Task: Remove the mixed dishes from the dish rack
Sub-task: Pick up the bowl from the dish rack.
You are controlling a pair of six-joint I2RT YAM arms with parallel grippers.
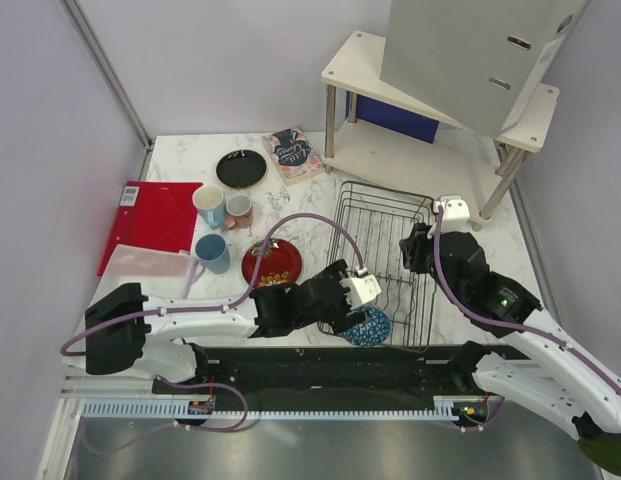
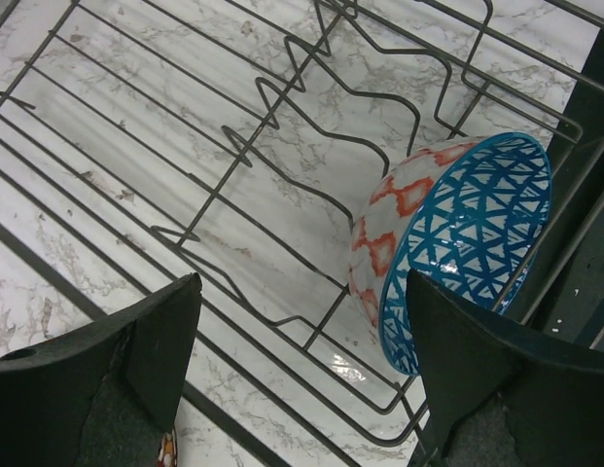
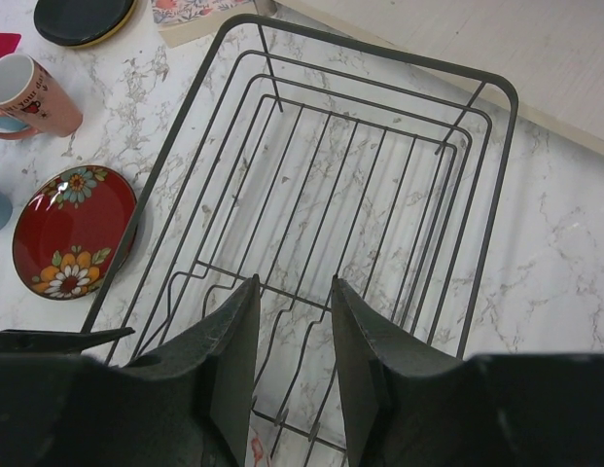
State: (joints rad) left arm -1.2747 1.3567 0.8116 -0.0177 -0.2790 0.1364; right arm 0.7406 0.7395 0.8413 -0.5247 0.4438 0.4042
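Still in the rack, a blue-and-white patterned bowl (image 1: 371, 327) (image 2: 462, 238) with orange-red diamonds on its outside stands on its edge in the near left corner of the rectangular black wire dish rack (image 1: 388, 232) (image 2: 282, 199) (image 3: 379, 195), leaning against the rim bars. The left hand (image 1: 356, 300) (image 2: 302, 375) hovers low over that corner with its fingers spread wide. The bowl is just beside the right-hand finger, and whether they touch cannot be told. The right hand (image 1: 416, 250) (image 3: 294, 297) hangs over the middle of the rack, fingers partly apart and holding nothing, with bare wire showing through the gap. On the white marble surface (image 1: 320, 215) left of the rack lie a round red plate with painted flowers (image 1: 272, 263) (image 3: 73, 231), two light-blue cups (image 1: 210, 205) (image 1: 213, 252) and a salmon-pink mug (image 1: 239, 211) (image 3: 29, 92). A round black plate (image 1: 241, 168) (image 3: 83, 17) sits farther back beside a square patterned booklet (image 1: 293, 154). A red plastic folder (image 1: 150, 215) lies at far left, and a white two-tier shelf on metal legs (image 1: 430, 150) stands behind the rack.
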